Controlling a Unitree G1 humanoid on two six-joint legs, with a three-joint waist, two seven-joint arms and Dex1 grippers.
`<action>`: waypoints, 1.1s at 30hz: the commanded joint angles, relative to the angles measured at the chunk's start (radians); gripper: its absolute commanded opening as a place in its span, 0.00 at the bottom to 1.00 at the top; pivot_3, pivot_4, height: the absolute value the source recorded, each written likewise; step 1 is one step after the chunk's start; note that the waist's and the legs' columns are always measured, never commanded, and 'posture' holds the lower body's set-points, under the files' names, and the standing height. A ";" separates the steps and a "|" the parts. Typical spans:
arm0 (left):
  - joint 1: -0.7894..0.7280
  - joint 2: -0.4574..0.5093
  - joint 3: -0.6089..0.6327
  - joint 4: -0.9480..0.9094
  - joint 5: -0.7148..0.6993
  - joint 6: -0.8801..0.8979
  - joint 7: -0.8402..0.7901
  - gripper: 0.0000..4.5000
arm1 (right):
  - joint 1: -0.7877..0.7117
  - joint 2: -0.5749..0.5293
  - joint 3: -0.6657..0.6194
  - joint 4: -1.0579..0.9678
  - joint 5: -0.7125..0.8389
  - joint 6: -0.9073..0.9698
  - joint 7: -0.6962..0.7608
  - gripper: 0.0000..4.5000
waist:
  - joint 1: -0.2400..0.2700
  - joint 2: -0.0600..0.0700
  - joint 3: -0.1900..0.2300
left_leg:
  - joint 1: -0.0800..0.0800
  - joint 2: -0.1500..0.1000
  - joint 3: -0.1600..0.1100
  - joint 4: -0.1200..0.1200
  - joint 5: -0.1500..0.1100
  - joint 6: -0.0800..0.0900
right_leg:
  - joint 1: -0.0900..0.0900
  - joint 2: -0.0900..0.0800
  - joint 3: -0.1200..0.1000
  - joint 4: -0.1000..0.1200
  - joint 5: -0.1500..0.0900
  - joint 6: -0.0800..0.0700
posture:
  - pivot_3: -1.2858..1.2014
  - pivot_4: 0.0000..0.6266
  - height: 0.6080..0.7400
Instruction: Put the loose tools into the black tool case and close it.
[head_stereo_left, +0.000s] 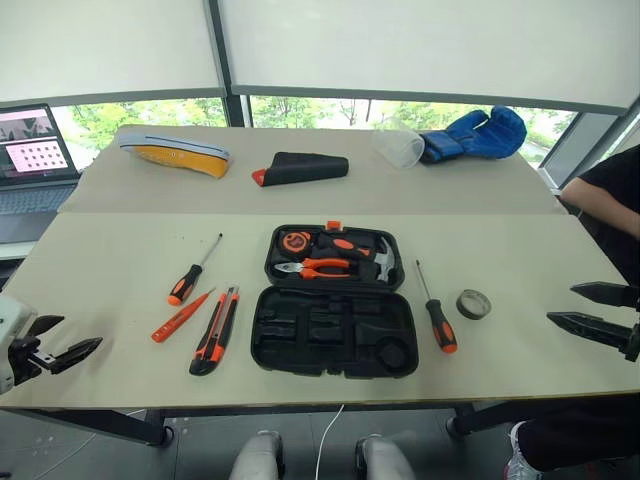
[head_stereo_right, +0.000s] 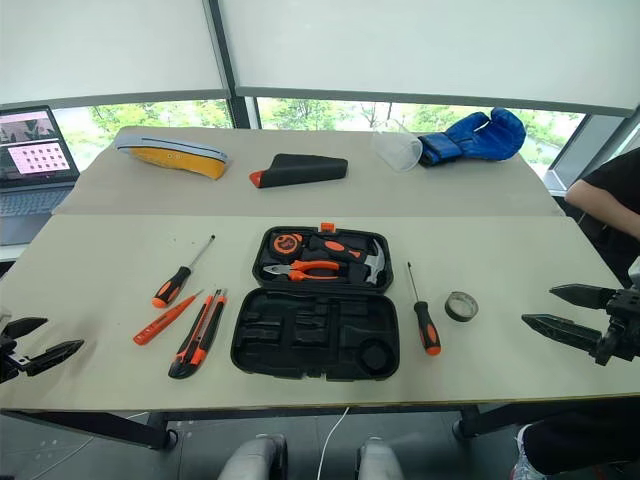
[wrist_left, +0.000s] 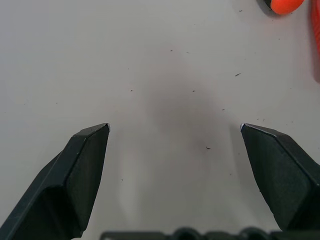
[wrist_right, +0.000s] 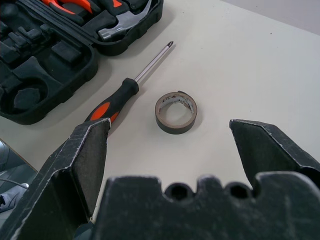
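Note:
The black tool case (head_stereo_left: 300, 345) lies open at the table's middle, with pliers, a hammer and a tape measure in its far half and bare slots in the near half. To its left lie a black-and-orange screwdriver (head_stereo_left: 190, 275), a slim orange tester screwdriver (head_stereo_left: 178, 318) and a utility knife (head_stereo_left: 216, 330). On its right are a second screwdriver (head_stereo_left: 437, 318) and a small grey tape roll (head_stereo_left: 474, 303). My left gripper (head_stereo_left: 80, 332) hovers open at the table's left front, apart from the tools. At the right edge my right gripper (head_stereo_left: 560, 304) is open, aimed toward the tape roll (wrist_right: 172, 127), holding nothing.
On the far table are a yellow-and-grey object (head_stereo_left: 175, 152), a black wedge pouch with an orange tip (head_stereo_left: 300, 168), a clear cup (head_stereo_left: 398, 145) and a blue boxing glove (head_stereo_left: 480, 133). A laptop stands left of the tables, and a person (head_stereo_left: 610, 210) sits at the right edge.

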 joint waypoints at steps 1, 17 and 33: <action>-0.010 0.011 0.016 -0.075 -0.021 0.057 0.015 1.00 | -0.010 0.013 -0.025 0.006 -0.010 -0.035 -0.004 0.99 | 0.000 0.000 0.000 | 0.000 0.000 0.000 0.000 0.000 0.000 | 0.000 0.000 0.000 0.000 0.000 0.000 | 0.52 0.24 1.00; -0.658 -0.051 -0.467 -0.183 0.014 0.663 0.176 1.00 | -0.096 0.058 0.113 -0.558 0.215 0.135 -0.097 0.99 | 0.022 0.002 0.002 | -0.003 -0.001 -0.004 0.003 0.005 0.009 | 0.006 0.001 -0.004 0.003 0.003 0.006 | 0.52 0.24 1.00; -0.802 -0.145 -0.638 0.122 0.162 0.515 0.114 0.34 | -0.201 0.085 0.208 -0.667 0.295 0.176 -0.254 1.00 | 0.027 0.000 0.003 | -0.005 -0.001 -0.005 0.007 0.006 0.009 | 0.006 0.001 -0.005 0.003 0.001 0.002 | 0.52 0.24 1.00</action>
